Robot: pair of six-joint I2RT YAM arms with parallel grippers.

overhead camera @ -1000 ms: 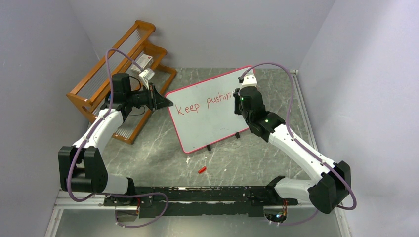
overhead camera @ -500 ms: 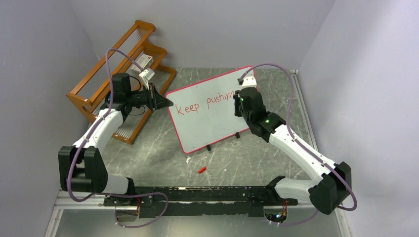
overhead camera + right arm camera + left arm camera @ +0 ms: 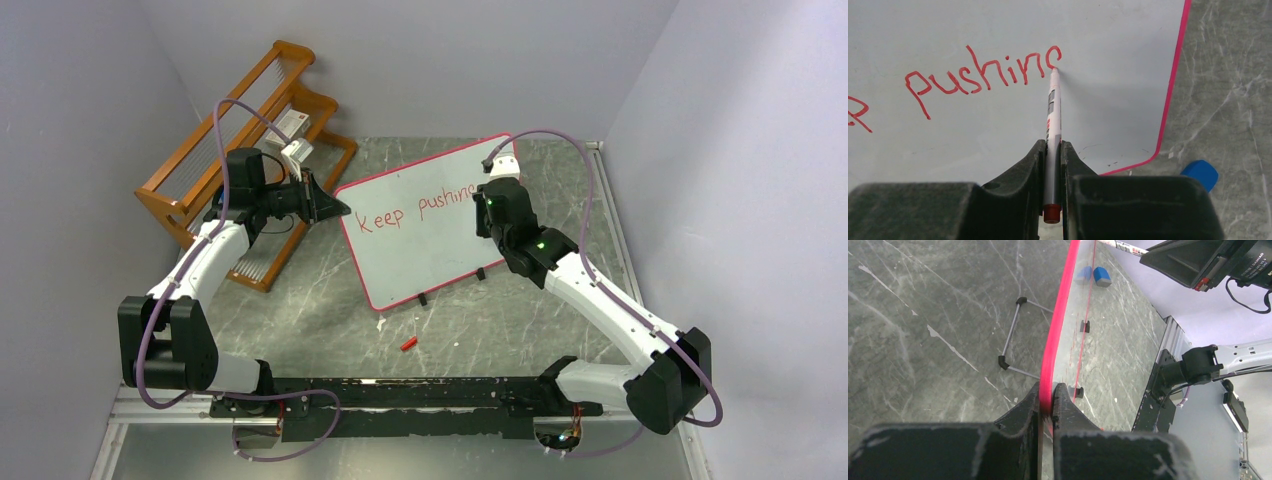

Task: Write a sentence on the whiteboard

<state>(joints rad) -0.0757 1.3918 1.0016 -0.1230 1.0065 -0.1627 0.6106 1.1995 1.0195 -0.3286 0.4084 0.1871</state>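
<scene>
While the right claw [image 3: 1052,146] pinches a slim white marker pen [image 3: 1053,107], its tip touches the red handwritten lettering [image 3: 973,75] just ahead.
Beyond those jaws stands the large flat white whiteboard [image 3: 1108,115] with thin red-pink frame; the left claw [image 3: 1047,392], closed, clamps its edge. Stiff, light and likely tippy on small feet [image 3: 423,299], it is best held by the frame.

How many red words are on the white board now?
2. The red handwritten word "Keep" is at the left of the large white red-framed whiteboard; "pushing", its last letter unfinished, is right of it, at the thin marker pen's tip.
</scene>
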